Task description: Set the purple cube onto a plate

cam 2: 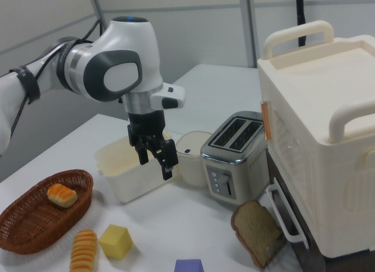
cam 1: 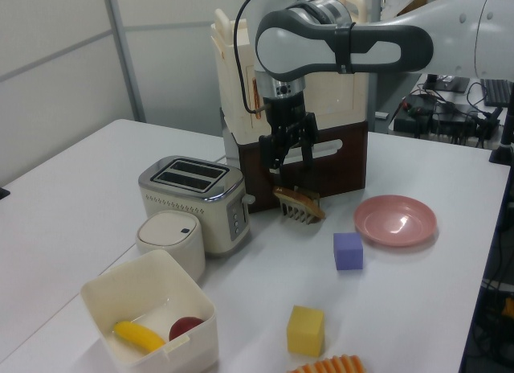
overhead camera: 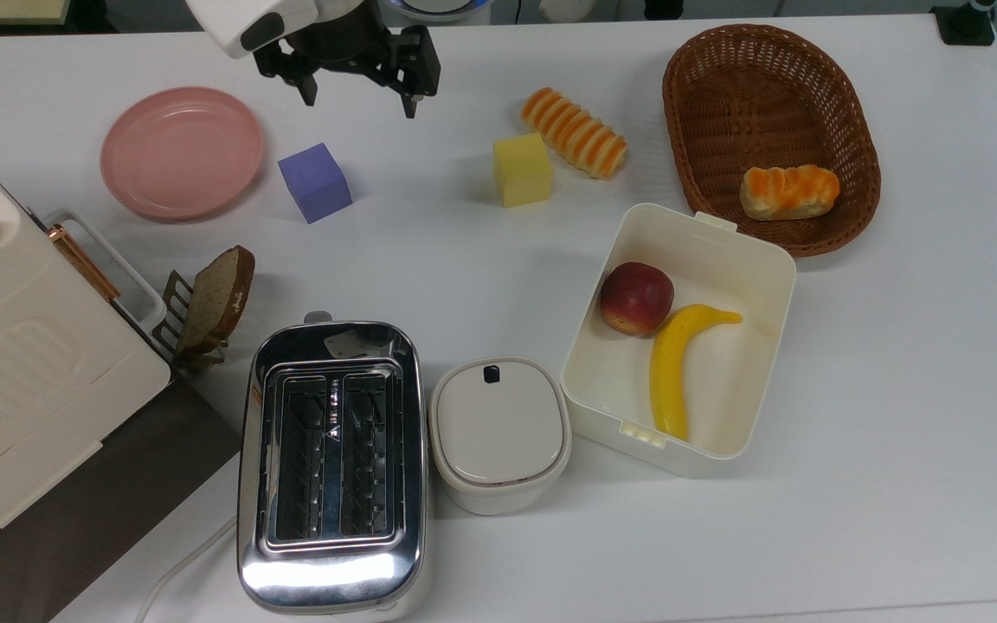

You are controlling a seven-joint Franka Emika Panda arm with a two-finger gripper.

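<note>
- Top view: one purple cube (overhead camera: 315, 183), matte with plain faces, sits on the white table (overhead camera: 897, 433) just beside the plate (overhead camera: 182, 151), on the top view's right of it and not touching.
- The plate is a single round, shallow, salmon-pink dish with a raised rim, and nothing lies in it.
- One gripper (overhead camera: 358, 99) hangs above the table near the top edge of the top view, beyond the cube; its two black fingers are spread wide and hold nothing.
- One yellow cube (overhead camera: 522, 170), the same blocky shape, stands well apart from the purple one on the top view's right.
- Two ridged orange bread rolls: one (overhead camera: 574, 132) on the table touching or nearly touching the yellow cube, one (overhead camera: 789, 191) inside the oval brown wicker basket (overhead camera: 723, 69).
- One open cream plastic box (overhead camera: 758, 260) holds one red apple (overhead camera: 635, 298) and one banana (overhead camera: 672, 368).
- One shiny metal two-slot toaster (overhead camera: 331, 467) stands next to one small cream lidded container (overhead camera: 499, 433).
- One slice of brown bread (overhead camera: 220, 297) leans in a small rack beside a large cream appliance (overhead camera: 22, 363).
- In the left view the gripper (cam 1: 291, 159) hangs in front of that appliance, above the bread slice (cam 1: 299, 204); the purple cube (cam 1: 348, 251) and plate (cam 1: 396, 220) lie unobstructed.
</note>
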